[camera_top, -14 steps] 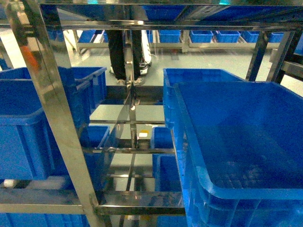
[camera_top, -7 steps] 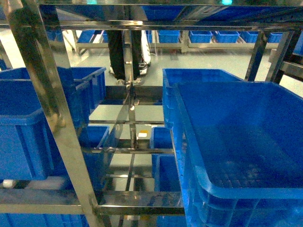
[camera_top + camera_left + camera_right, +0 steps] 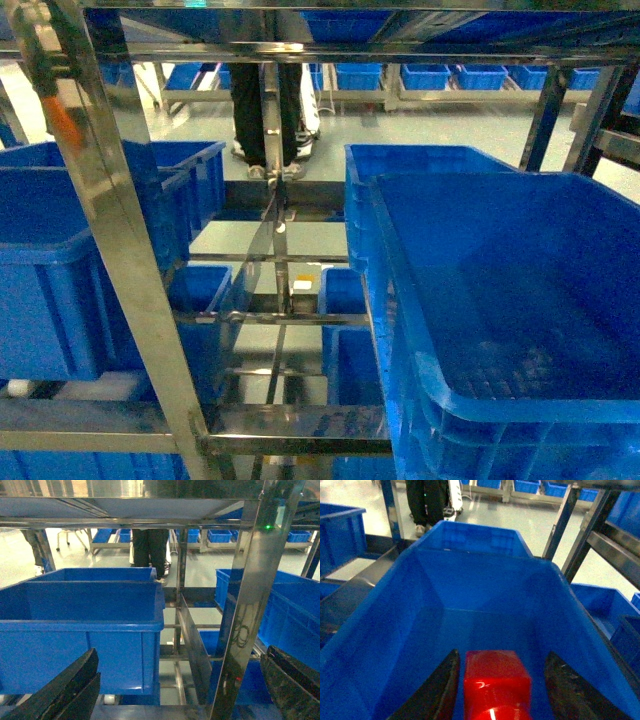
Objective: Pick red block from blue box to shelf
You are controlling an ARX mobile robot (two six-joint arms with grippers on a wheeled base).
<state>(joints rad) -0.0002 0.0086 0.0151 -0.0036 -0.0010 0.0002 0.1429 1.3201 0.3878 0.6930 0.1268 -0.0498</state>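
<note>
In the right wrist view, the small glossy red plastic block (image 3: 496, 684) sits between the two dark curved fingers of the right gripper (image 3: 497, 692), low in the frame, its lower part cut off. Narrow gaps show on both sides, so whether the fingers press it cannot be told. It hangs over the smooth floor of a deep blue plastic crate (image 3: 395, 610) with sloping walls.

The left gripper (image 3: 175, 690) stands wide apart, its two black ribbed fingers at the frame's bottom corners with nothing between them.

The shiny stainless-steel shelf (image 3: 120, 250) fills the head view: slanted mirror-bright uprights and flat bars, with blue ribbed crates (image 3: 60, 260) on its tiers. Neither gripper shows there.

Beyond the rack, a person's dark-trousered legs (image 3: 262, 110) stand on pale floor, upper body cut off.
</note>
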